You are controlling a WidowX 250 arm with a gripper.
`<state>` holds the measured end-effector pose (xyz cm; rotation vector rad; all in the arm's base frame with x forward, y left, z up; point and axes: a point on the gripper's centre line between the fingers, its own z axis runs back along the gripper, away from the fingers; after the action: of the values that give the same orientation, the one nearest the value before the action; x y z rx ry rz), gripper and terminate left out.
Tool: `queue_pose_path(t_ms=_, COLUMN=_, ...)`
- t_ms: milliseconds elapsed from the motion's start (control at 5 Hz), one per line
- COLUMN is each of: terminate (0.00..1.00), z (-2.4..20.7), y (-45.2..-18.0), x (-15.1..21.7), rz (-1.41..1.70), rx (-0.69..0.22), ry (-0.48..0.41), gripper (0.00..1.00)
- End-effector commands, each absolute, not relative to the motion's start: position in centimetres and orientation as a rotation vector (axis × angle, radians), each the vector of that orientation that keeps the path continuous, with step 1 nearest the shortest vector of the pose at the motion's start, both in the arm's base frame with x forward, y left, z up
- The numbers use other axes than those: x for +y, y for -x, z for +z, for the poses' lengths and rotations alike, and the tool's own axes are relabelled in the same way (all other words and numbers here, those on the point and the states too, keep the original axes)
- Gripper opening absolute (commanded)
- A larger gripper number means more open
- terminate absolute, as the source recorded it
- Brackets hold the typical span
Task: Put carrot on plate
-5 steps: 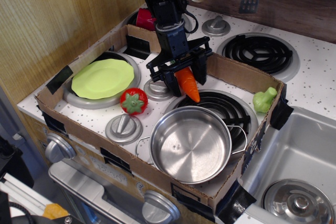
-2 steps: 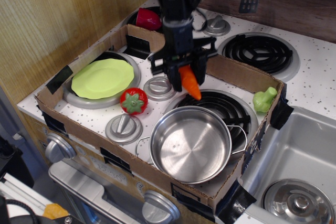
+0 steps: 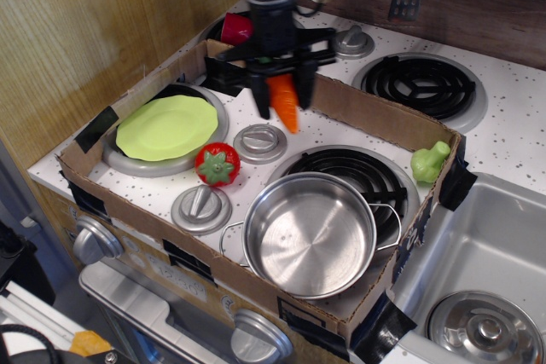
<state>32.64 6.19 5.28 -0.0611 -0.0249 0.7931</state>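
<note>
Now the pincer point(image 3: 282, 94) is pinching the carrot point(image 3: 286, 105) by its upper end and holding it higher and farther back than a second ago, when it was low behind the steel pot point(image 3: 310, 234). The carrot is pointing tip down, in the air behind and to the right of the silver stove knob point(image 3: 260, 142), clear of the speckled worktop point(image 3: 247, 178). The arm is shifting left, toward the lime-green plate point(image 3: 166, 127), which is lying unmoved on the left burner. The red tomato point(image 3: 217, 164) is sitting where it was, between plate and pot.
</note>
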Motion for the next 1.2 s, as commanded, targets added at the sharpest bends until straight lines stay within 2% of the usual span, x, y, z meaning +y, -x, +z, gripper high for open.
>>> queue_pose_path(t_ms=0, terminate=0.00, z=6.1, y=-32.0, x=12.3, rz=0.614, rx=-0.104, ry=0.071, gripper=0.00)
queue_pose_path(t_ms=200, terminate=0.00, z=7.5, y=-31.5, x=13.2, rz=0.592, rx=-0.090, ry=0.020, gripper=0.00)
queue_pose_path(t_ms=800, terminate=0.00, z=4.2, y=-29.1, x=14.8, rz=0.512, rx=-0.109, ry=-0.016, gripper=0.00)
queue_pose_path(t_ms=1000, terminate=0.00, z=4.6, y=-29.4, x=14.8, rz=0.528, rx=-0.105, ry=-0.008, gripper=0.00)
